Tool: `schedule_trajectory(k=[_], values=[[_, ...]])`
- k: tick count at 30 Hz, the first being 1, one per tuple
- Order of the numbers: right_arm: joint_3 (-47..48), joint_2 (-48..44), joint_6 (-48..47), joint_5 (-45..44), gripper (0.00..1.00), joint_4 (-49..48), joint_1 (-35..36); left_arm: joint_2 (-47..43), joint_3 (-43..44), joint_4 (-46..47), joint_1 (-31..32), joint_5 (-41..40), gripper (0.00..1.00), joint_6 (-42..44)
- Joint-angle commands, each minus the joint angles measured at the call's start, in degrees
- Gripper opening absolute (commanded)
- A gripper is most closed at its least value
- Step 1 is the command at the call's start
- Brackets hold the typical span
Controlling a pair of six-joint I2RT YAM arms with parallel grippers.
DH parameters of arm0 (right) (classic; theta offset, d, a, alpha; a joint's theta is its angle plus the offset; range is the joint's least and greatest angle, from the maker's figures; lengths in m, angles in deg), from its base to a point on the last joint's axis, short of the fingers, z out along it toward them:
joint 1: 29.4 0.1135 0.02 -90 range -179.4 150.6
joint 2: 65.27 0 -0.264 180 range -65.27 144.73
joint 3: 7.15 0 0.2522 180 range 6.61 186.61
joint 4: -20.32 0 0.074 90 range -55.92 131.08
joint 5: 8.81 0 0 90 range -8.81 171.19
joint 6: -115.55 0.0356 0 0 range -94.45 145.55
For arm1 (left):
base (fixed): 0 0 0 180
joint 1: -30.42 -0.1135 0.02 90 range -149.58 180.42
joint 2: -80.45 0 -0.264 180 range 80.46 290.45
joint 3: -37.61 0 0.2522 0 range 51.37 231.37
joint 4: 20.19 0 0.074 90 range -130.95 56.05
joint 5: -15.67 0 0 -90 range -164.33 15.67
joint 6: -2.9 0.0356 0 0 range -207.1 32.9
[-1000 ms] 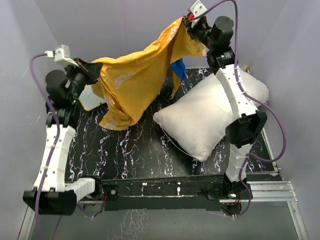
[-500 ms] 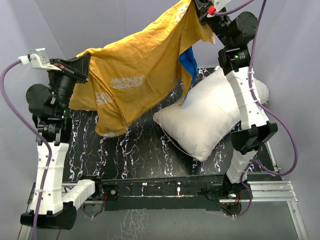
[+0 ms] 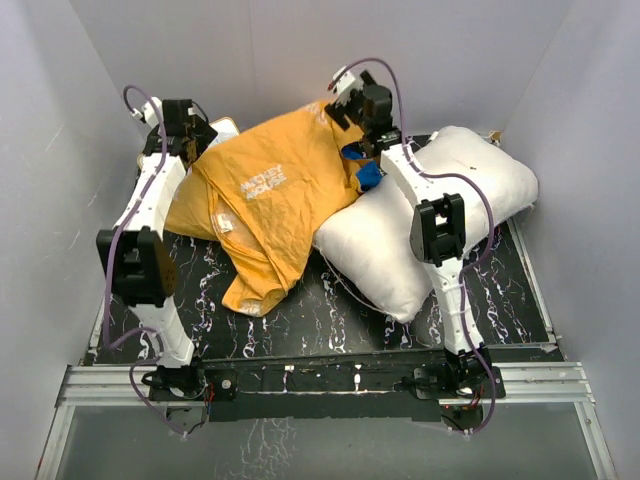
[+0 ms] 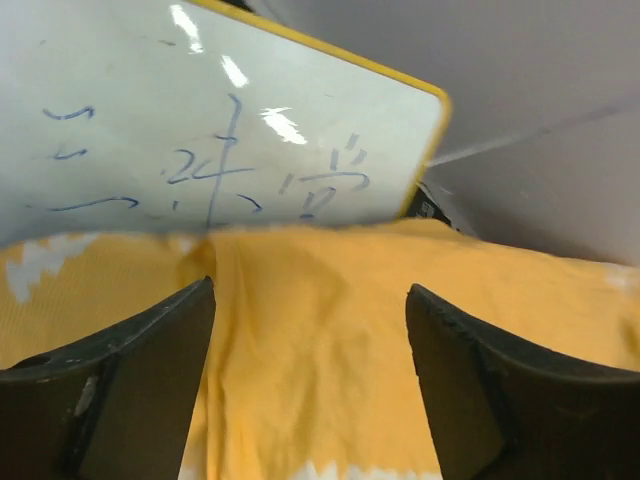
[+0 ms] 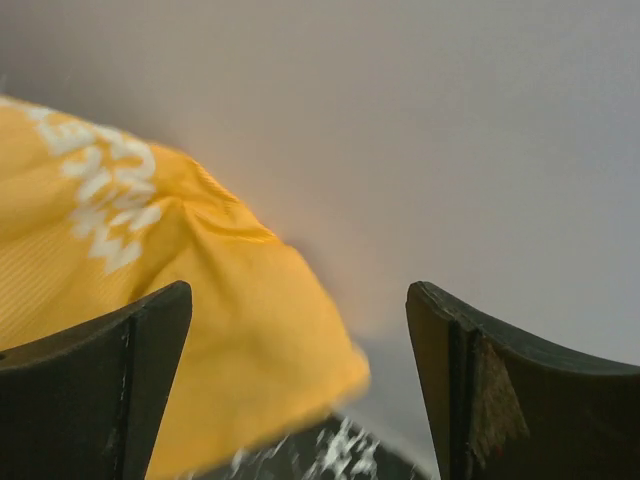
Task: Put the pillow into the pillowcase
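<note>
The orange-yellow pillowcase (image 3: 265,195) is spread out over the back left of the table, its back edge still in the air, white lettering up. Its right edge is over the white pillow (image 3: 385,245), and a bit of its blue face (image 3: 366,176) shows there. The pillow lies slanted across the right half. My left gripper (image 3: 197,132) hovers open at the cloth's back left corner; in the left wrist view my left gripper (image 4: 310,290) has the orange cloth (image 4: 320,380) loose below it. My right gripper (image 3: 345,100) is open at the back right corner, its fingers (image 5: 130,370) apart, with a corner of the pillowcase (image 5: 150,290) beneath, not pinched.
A yellow-framed whiteboard (image 4: 200,110) with blue writing leans at the back left, just behind the pillowcase, and shows as the whiteboard (image 3: 225,127) from above. Grey walls close in the back and both sides. The black marbled table (image 3: 340,315) shows bare in front.
Both grippers held the pillowcase high and stretched; now both have opened and dropped lower toward the back. The cloth is still falling onto the table and the pillow's edge.
</note>
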Motion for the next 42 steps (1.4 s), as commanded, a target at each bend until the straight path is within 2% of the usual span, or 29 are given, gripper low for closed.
schedule_trajectory(k=[1,3,5,8,9,11,14,18,23,28,32,33,34,36,37,38,42], values=[[-9.7,-13.8,1.6,-2.1,0.94,-0.4,0.9,1.7,14.6,-20.5,-0.1,-10.3,0.81,0.0],[-16.2,-20.1,5.0,5.3,0.95,3.8,0.6,-2.8,9.9,-16.9,-0.1,-9.1,0.83,3.2],[-18.6,-25.2,8.3,12.9,0.96,11.6,0.0,-10.3,0.7,-9.6,-0.6,-4.6,0.86,6.8],[-21.9,-30.7,13.8,23.1,0.96,21.2,-1.6,-24.9,-16.8,3.1,-1.7,7.2,0.90,10.1],[-22.7,-32.0,14.5,27.4,0.96,24.7,-2.6,-30.1,-24.5,8.2,-1.9,11.7,0.89,10.2],[-27.1,-35.2,16.7,32.1,0.95,27.6,-4.7,-39.5,-34.8,12.8,-2.2,19.1,0.86,7.9],[-35.1,-40.6,14.8,31.9,0.94,30.0,-6.0,-51.2,-45.2,13.2,-2.5,25.3,0.84,1.8],[-34.9,-39.1,13.4,23.2,0.92,36.7,-6.6,-59.6,-52.7,11.6,-2.5,31.4,0.83,-6.8],[-30.5,-32.6,14.2,19.3,0.83,42.8,-6.9,-57.8,-55.2,14.0,-2.5,37.8,0.82,-11.9],[-28.4,-27.4,15.7,20.2,0.77,43.2,-6.6,-50.3,-52.9,14.7,-2.5,43.3,0.82,-12.8],[-27.3,-24.2,16.8,20.6,0.69,43.2,-6.3,-47.9,-53.2,16.4,-2.1,44.4,0.82,-13.7],[-27.1,-23.8,17.0,20.5,0.65,43.0,-6.3,-47.7,-53.5,16.5,-2.2,44.1,0.83,-13.7],[-26.9,-23.4,17.1,20.2,0.56,42.8,-6.3,-47.5,-53.8,16.5,-2.2,43.9,0.82,-13.7],[-26.1,-22.9,17.3,17.3,0.22,41.2,-6.4,-47.3,-54.4,16.4,-2.1,43.7,0.82,-13.6],[-25.3,-22.4,17.4,15.3,0.12,40.2,-6.6,-47.2,-54.9,16.3,-2.0,43.6,0.82,-13.6],[-24.1,-21.6,17.7,13.2,0.08,39.2,-7.3,-47.0,-55.1,16.2,-2.0,43.6,0.82,-13.6],[-16.4,-18.6,16.3,1.6,0.08,35.4,-10.7,-46.4,-55.1,15.4,-2.1,43.2,0.82,-12.8]])
